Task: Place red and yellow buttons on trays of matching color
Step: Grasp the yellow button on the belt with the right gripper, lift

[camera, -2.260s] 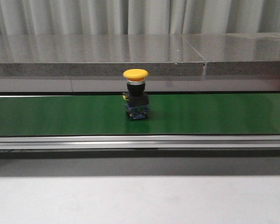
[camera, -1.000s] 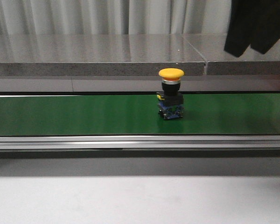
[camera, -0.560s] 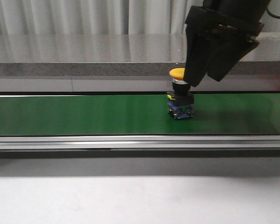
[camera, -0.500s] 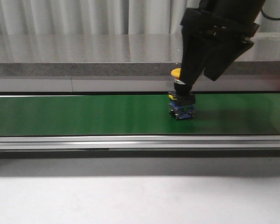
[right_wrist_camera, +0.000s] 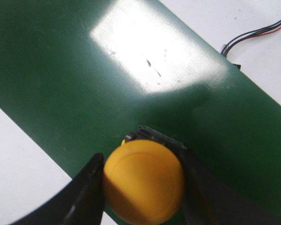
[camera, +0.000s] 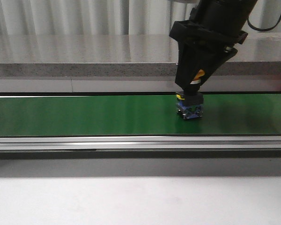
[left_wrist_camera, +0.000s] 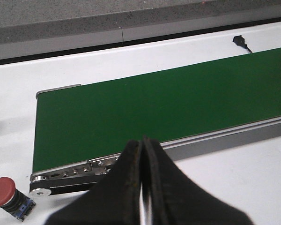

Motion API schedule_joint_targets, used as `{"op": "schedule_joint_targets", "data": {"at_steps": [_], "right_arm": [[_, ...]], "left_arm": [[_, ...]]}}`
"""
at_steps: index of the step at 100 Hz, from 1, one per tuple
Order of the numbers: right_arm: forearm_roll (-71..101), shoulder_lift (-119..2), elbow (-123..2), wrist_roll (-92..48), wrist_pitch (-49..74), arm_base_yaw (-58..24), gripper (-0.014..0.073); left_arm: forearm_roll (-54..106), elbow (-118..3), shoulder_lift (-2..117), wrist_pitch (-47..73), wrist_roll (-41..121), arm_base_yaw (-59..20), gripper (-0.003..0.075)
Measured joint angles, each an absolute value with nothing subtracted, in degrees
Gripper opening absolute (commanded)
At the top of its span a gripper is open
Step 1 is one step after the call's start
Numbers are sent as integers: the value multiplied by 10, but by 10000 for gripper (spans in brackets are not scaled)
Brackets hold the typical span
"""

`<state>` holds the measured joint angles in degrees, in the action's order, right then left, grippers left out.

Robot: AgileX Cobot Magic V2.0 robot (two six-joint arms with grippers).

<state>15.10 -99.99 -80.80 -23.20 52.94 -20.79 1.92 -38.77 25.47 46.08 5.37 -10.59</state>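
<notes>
Left hand [left_wrist_camera: 143, 206] pinched closed on nothing, red button [left_wrist_camera: 4, 196] loose on table beside green belt [camera: 84, 115]; right hand [right_wrist_camera: 143, 187] straddling yellow button [right_wrist_camera: 144, 180] on belt, contact unclear; nothing placed, trays unseen

Right arm reaches down from upper right, wrist pitched steeply — right pincer [camera: 191, 89] low over the belt, fingers [right_wrist_camera: 86, 192] spread and flanking the yellow button [right_wrist_camera: 144, 180] cap, touching or nearly so. Left pincer [left_wrist_camera: 143, 187] fingers pressed together, holding nothing.
</notes>
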Motion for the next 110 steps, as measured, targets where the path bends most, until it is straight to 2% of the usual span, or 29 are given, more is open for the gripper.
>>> {"op": "schedule_joint_targets", "data": {"at_steps": [29,61,82,110], "right_arm": [[141,-923,-770,-110,472,-208,178],[46,-812,-682,16,470,-179,178],[15,-738,-636,61,483,-105,178],[9,-682,-575,79,508,57,178]], "left_arm": [[19,-388,255,461,54,-106,-21],[19,-388,255,461,54,-106,-21],[19,-388,255,461,54,-106,-21],[19,-388,255,461,54,-106,-21]]}}
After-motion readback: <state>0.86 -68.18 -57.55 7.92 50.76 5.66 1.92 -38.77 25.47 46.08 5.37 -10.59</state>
